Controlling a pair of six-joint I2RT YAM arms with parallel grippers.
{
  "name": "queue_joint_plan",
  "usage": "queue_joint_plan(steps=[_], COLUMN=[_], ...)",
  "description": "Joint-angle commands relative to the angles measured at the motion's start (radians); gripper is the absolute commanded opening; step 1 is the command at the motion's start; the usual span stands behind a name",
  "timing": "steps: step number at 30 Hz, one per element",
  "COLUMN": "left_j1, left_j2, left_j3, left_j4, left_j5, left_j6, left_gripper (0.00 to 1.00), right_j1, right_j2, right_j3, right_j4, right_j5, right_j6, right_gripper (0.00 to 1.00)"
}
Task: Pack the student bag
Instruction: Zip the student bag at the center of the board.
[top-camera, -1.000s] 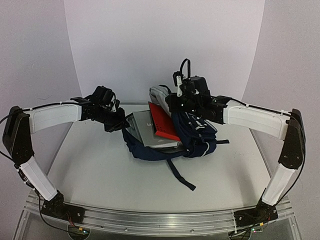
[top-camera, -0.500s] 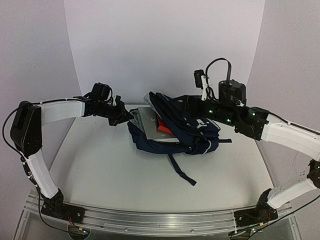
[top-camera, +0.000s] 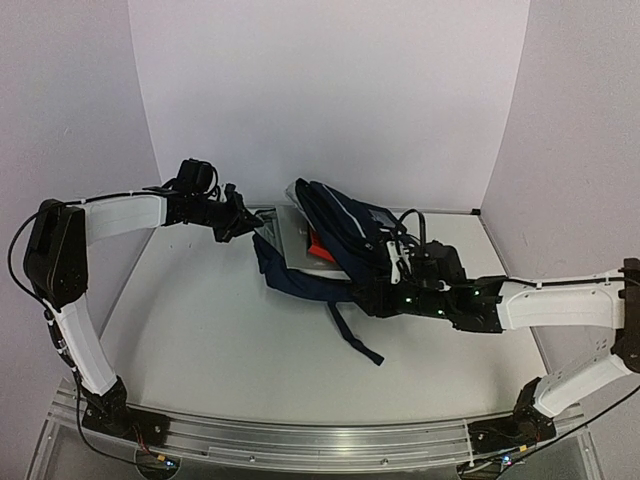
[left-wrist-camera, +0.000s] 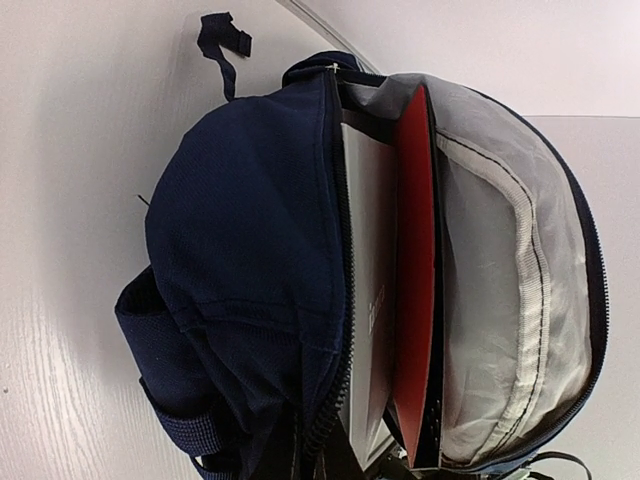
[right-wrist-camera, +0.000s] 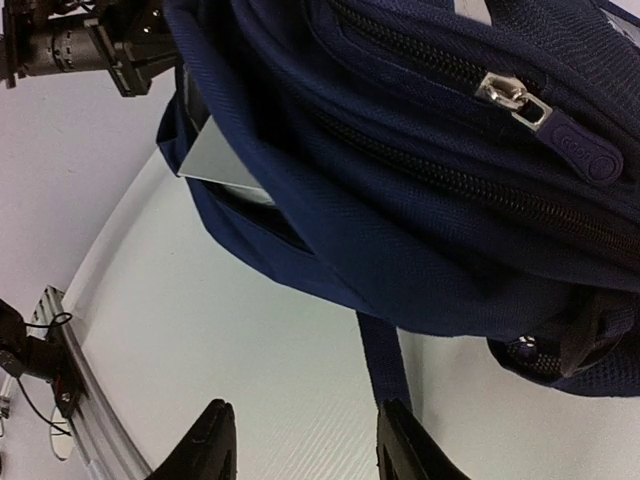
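Nearest me, the right pincer (right-wrist-camera: 305, 415) hangs low over the surface (top-camera: 200, 340) at the bag's near right side. Its jaws are apart and hold nothing. The loose strap (top-camera: 356, 337) trails toward me just beside the right-hand finger.

The bag (top-camera: 345, 250) lies on its side past the middle of the surface, with its mouth gaping to the left. A grey book (left-wrist-camera: 368, 250) and a red book (left-wrist-camera: 415, 280) stand side by side in the main pocket, against the pale lining.

I judge the cloth soft and floppy: it will sag and fold wherever I pull. The books make the inside stiff and fairly heavy, so a pull on the strap would only drag or swing the load. The better hold looks like the rim beside the zip, or the upper flap. The zip pull (right-wrist-camera: 515, 100) is small and likely slippery.

Farthest left, the left pincer (top-camera: 243, 218) is closed at the edge of the mouth. I cannot tell whether it has cloth in it.
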Motion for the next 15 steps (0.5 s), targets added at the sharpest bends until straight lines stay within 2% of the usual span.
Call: queue_joint_plan(steps=[1, 4, 8, 15], left_j1=[0.017, 0.017, 0.017, 0.018], left_j2=[-0.074, -0.08, -0.092, -0.094], left_j3=[0.079, 0.077, 0.079, 0.102], left_j4=[0.107, 0.096, 0.075, 0.034], left_j5=[0.02, 0.02, 0.008, 0.001], left_j6=[0.0, 0.003, 0.013, 0.035], left_gripper=[0.0, 0.0, 0.0, 0.0], right_j1=[-0.004, -0.028, -0.045, -0.093], right_j2=[0.091, 0.141, 0.164, 0.173], right_j3=[0.031, 0.051, 0.049, 0.036], right_j4=[0.1, 0.1, 0.095, 0.054], right_j5=[0.117, 0.147, 0.176, 0.231], right_j6=[-0.007, -0.024, -0.042, -0.086], right_gripper=[0.39, 0.35, 0.35, 0.41])
